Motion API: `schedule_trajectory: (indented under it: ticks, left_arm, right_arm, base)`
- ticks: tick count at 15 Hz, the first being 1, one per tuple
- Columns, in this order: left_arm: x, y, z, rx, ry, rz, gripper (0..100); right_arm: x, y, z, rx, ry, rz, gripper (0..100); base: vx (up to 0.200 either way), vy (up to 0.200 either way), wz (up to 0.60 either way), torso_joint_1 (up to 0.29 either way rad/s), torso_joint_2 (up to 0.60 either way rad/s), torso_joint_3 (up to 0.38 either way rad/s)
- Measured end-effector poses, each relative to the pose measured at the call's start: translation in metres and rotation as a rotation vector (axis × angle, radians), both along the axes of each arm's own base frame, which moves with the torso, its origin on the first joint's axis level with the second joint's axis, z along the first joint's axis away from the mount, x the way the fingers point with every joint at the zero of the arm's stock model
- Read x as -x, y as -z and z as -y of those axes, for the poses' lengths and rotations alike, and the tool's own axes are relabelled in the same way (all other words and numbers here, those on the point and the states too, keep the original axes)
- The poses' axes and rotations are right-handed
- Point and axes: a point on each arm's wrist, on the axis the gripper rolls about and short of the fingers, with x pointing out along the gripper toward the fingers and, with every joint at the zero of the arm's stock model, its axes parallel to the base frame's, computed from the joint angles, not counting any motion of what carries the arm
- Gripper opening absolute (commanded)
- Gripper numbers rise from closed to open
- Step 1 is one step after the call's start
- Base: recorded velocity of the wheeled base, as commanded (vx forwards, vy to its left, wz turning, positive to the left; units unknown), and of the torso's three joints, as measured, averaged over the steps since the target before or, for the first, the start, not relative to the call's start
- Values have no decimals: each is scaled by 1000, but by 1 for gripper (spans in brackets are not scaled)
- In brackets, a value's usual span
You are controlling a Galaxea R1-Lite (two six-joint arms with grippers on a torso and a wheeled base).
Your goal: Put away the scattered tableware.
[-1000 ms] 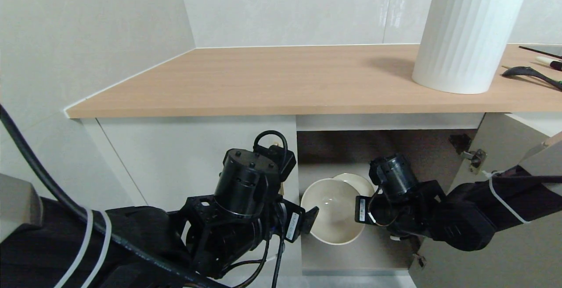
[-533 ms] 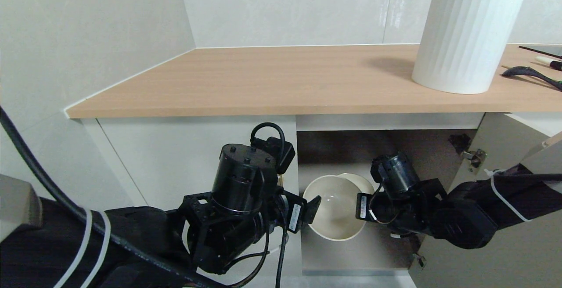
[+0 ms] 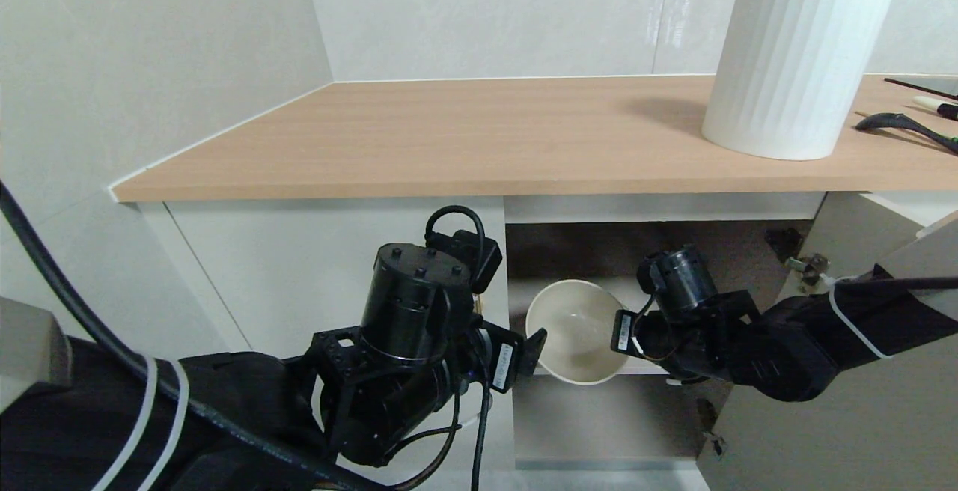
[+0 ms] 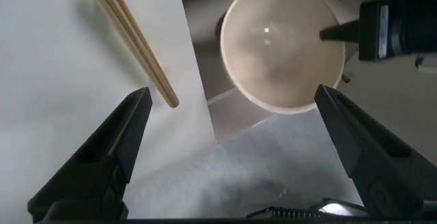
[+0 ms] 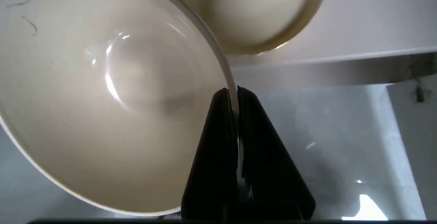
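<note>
A cream bowl (image 3: 575,330) is held in the open cupboard (image 3: 599,416), tipped so its mouth faces out and up. Its rim is pinched by the right hand (image 5: 237,142). A small dish (image 5: 252,12) is kept on the shelf behind. The left hand (image 4: 232,94) is spread apart nearby.

The bowl (image 3: 575,331), pinched by the right hand (image 5: 237,142), is filling the left part of the cupboard (image 3: 584,251) mouth between the shut door (image 3: 337,251) and the open door (image 3: 861,431). A plate (image 5: 252,9) is occupying the shelf (image 5: 382,19) behind it. Room is lying open below the bowl. The left hand (image 4: 232,93), spread wide, is hovering before the shut door's edge.
</note>
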Motion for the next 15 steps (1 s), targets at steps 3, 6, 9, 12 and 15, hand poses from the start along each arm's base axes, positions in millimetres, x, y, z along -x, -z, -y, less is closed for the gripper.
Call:
schedule_trajectory:
  ticks: [3,6,9,12,15]
  left_arm:
    - [0,0,0,-1,0,0,100]
    - [1,1,1,-10,3,2,100]
    - [1,1,0,-18,1,4,100]
    - [0,1,0,-16,-1,5,100]
    - [1,1,0,-15,0,6,100]
  right_arm:
    - [-5,-1,3,-1,18,9,0]
    - [-7,-1,3,3,28,12,0]
    - [-14,-2,2,-9,74,33,0]
    - [-26,0,3,-7,113,48,0]
    - [-39,7,7,10,154,52,0]
  base:
    - [-133,0,0,2,3,0]
    - [0,0,0,0,0,0]
    - [0,0,0,0,0,0]
    - [0,0,0,0,0,0]
    - [0,0,0,0,0,0]
